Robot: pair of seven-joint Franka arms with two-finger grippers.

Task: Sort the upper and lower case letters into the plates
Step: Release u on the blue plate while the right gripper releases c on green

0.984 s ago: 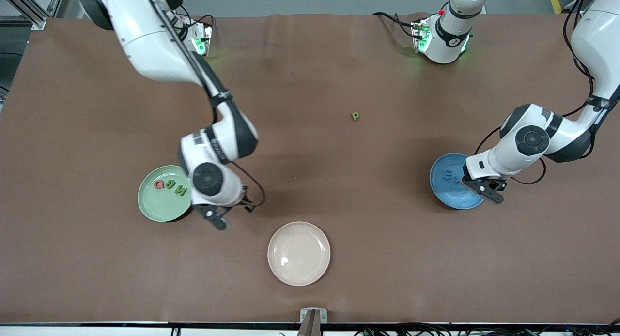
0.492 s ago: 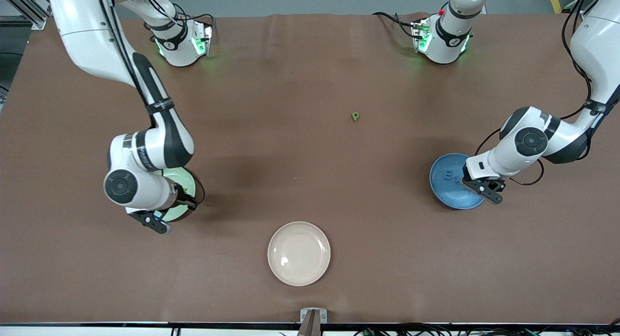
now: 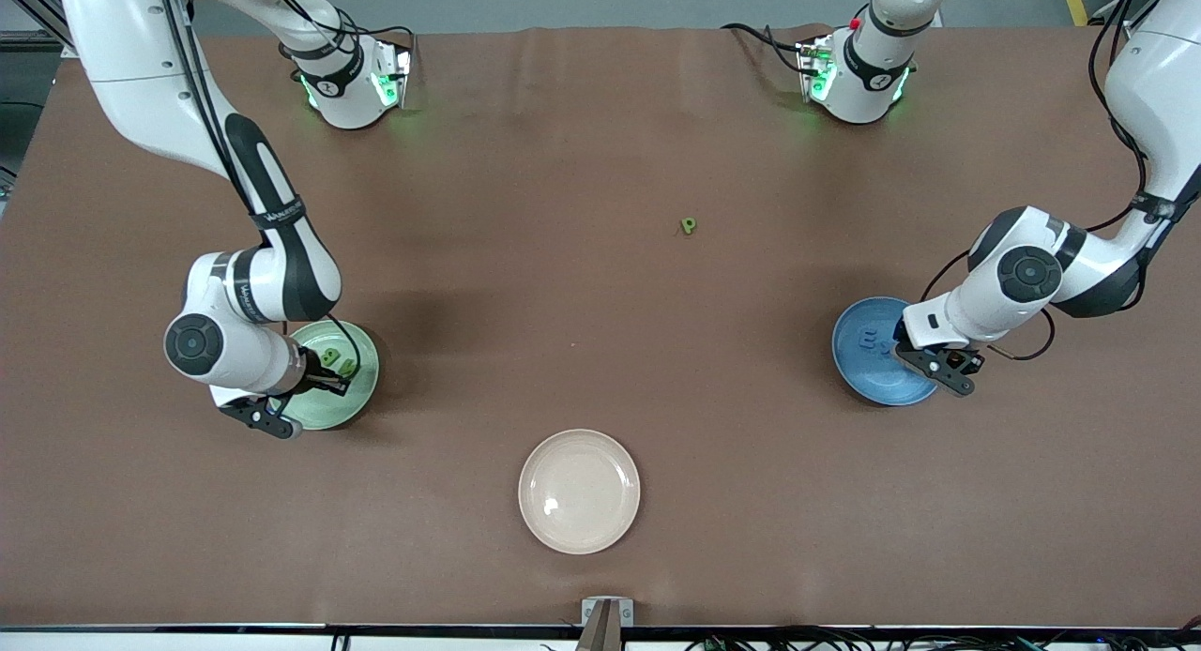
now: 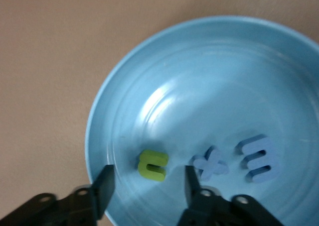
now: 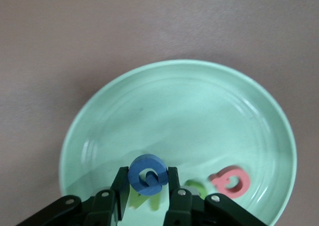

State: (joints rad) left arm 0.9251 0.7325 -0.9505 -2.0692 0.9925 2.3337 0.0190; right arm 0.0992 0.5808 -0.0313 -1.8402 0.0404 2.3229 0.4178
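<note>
**Moved across to the mint green plate (image 3: 357, 400) with the right gripper (image 3: 272, 424); opened the left gripper (image 3: 952, 377) over the sky blue plate (image 3: 868, 381)**

Front view. Compared with a second ago, finds the right gripper no longer over the bare table between the mint green plate and the cream plate (image 3: 579, 491), but over the mint plate's rim toward the right arm's end of the table. Shows two green letters (image 3: 336, 359) in the uncovered part of that round, shallow plate. Places the left gripper over the sky blue plate, at the left arm's end of the table, on the rim toward that end. Leaves one small green letter p (image 3: 689, 225) alone on the brown table (image 3: 600, 144), farther from the camera than all three plates.

Left wrist view. Shows the black fingers (image 4: 102, 191) spread apart, with nothing between them. Looks down into the sky blue plate: smooth, rimmed, glossy. Counts three letters lying in it: one yellow-green letter (image 4: 152, 165) just under the open fingers, then a pale blue x (image 4: 210, 164) and a pale blue m-like letter (image 4: 257, 158) beside it.

Right wrist view. Shows the fingers pinching a blue letter (image 5: 147, 175), rounded like a ring, above the mint plate. Shows also a red Q (image 5: 229, 180) lying in the plate.
</note>
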